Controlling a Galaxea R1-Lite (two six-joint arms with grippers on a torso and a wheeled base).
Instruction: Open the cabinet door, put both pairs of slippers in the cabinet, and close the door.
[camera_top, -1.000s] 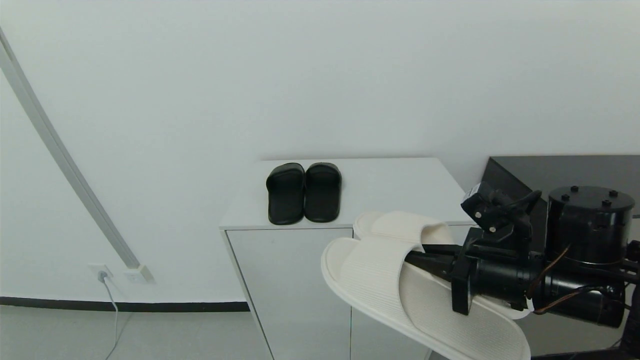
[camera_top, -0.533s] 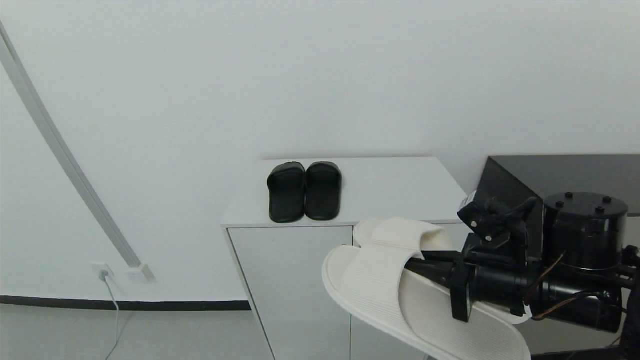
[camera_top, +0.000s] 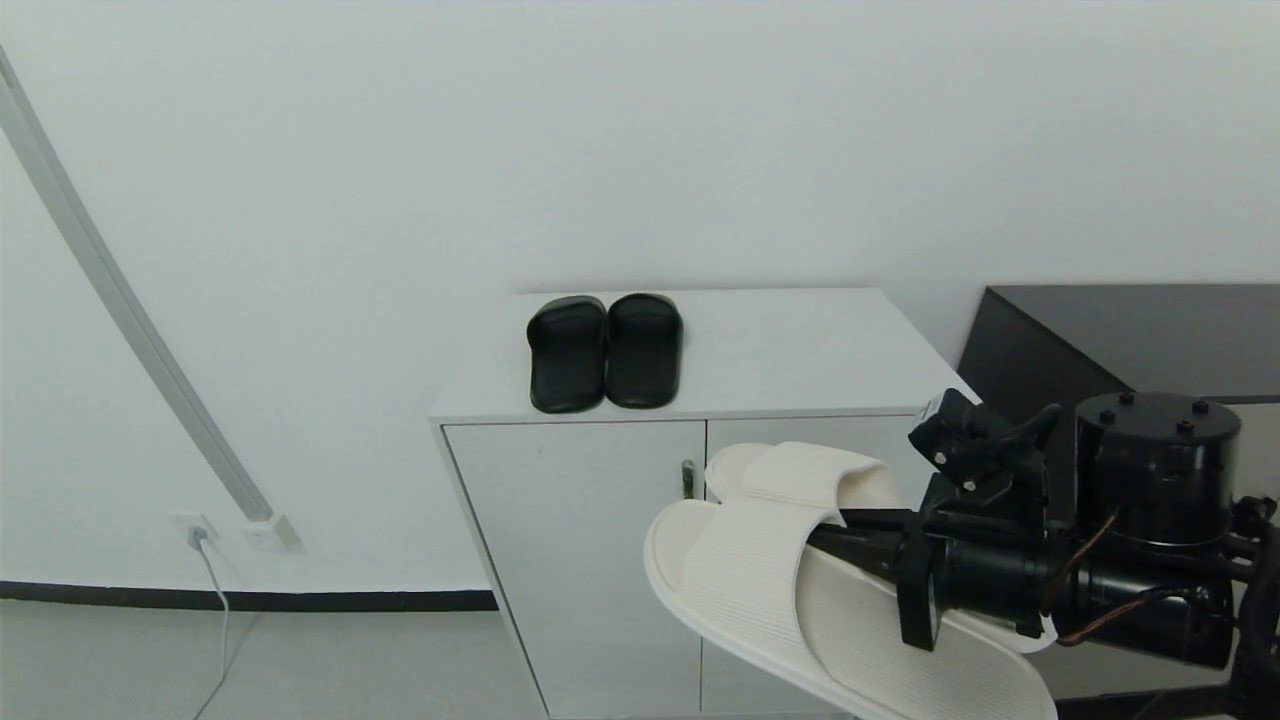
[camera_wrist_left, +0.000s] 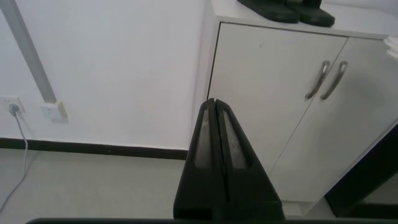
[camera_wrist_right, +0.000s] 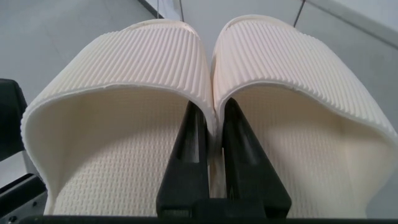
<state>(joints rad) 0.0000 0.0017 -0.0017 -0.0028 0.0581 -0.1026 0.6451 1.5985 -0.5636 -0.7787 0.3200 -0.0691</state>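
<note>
A pair of black slippers (camera_top: 605, 350) lies side by side on top of the white cabinet (camera_top: 800, 350). Both cabinet doors are closed, and a metal handle (camera_top: 688, 478) shows at the seam. In front of the right door my right gripper (camera_top: 830, 522) holds a pair of white slippers (camera_top: 750, 570) in the air. Its fingers reach under the straps and are shut on the two inner walls (camera_wrist_right: 213, 115). My left gripper (camera_wrist_left: 215, 104) is shut on nothing, low and to the left of the cabinet (camera_wrist_left: 267, 87), whose two door handles (camera_wrist_left: 329, 78) face it.
A dark table (camera_top: 1130, 330) stands to the right of the cabinet. On the left wall are a slanted grey conduit (camera_top: 120, 300) and an outlet (camera_top: 195, 528) with a cable running down to the bare floor (camera_top: 250, 660).
The head camera has shifted, so the cabinet sits higher in the picture and its door handle now shows. The right gripper still holds the white slippers, now lower against the cabinet front.
</note>
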